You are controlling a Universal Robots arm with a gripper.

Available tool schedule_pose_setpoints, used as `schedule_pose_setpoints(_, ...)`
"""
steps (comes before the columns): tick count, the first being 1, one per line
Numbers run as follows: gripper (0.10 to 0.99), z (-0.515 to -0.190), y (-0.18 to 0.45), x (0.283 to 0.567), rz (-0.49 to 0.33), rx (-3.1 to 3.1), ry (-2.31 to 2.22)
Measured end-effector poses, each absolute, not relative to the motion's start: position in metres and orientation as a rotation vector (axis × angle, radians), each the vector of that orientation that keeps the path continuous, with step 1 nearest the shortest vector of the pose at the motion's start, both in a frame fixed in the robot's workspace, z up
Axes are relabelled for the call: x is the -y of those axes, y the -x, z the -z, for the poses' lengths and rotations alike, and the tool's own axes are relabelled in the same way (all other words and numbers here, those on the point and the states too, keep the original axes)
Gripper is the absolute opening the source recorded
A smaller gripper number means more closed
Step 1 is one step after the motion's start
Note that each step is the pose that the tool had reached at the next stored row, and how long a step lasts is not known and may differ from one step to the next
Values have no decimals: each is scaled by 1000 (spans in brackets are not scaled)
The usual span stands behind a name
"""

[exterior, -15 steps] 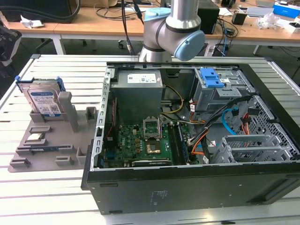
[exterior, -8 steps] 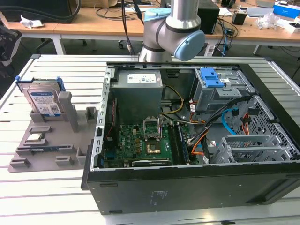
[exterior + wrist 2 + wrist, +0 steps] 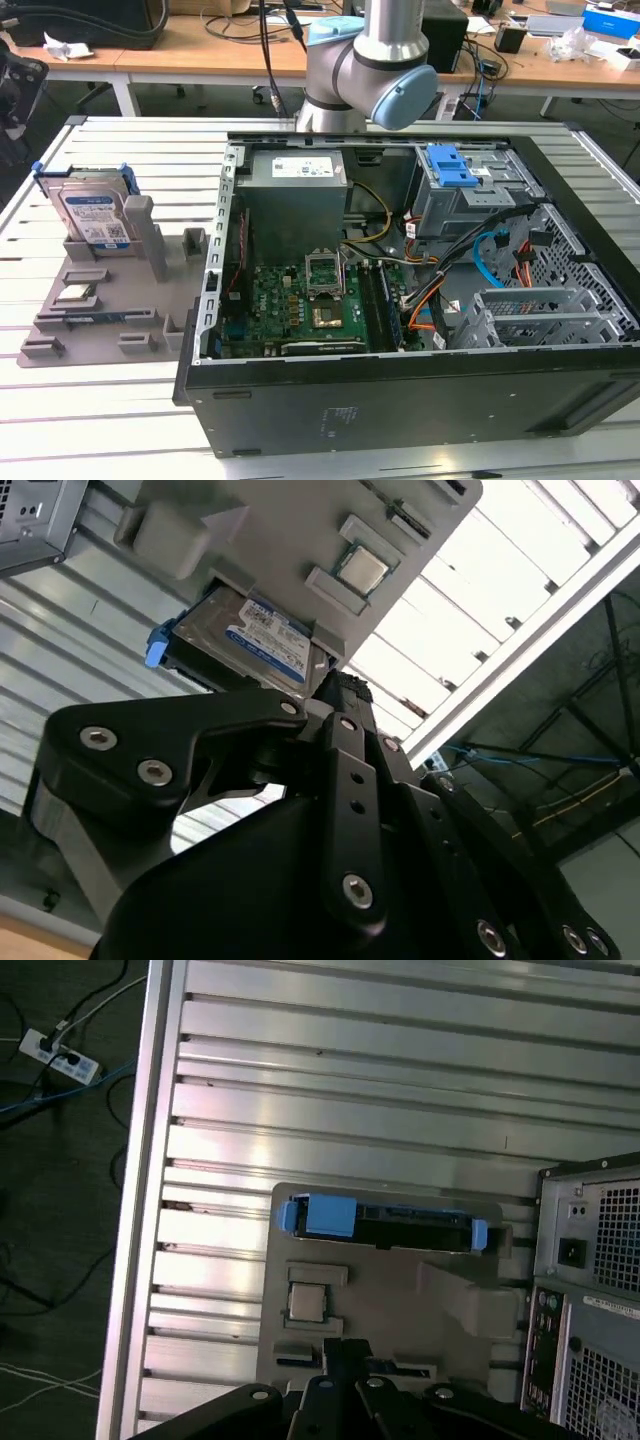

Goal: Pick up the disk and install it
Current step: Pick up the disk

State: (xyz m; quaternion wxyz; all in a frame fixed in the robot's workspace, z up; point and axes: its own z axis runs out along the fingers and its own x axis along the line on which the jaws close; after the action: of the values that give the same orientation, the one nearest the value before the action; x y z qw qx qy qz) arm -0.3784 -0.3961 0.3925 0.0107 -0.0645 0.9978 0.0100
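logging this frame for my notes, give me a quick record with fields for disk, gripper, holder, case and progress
disk: the disk stands on edge in the grey holder, at the exterior view's left of the computer case
gripper: the gripper is above the holder, apart from the disk
holder extras: a small square chip lies flat on it
case: open on top, boards and cables exposed, on the slatted table
progress: disk not yet picked up or installed
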Motion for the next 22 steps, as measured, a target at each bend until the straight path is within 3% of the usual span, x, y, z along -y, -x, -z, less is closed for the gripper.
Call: schedule_pose_setpoints(22, 106, -392, 378, 396, -38, -2998, 882)
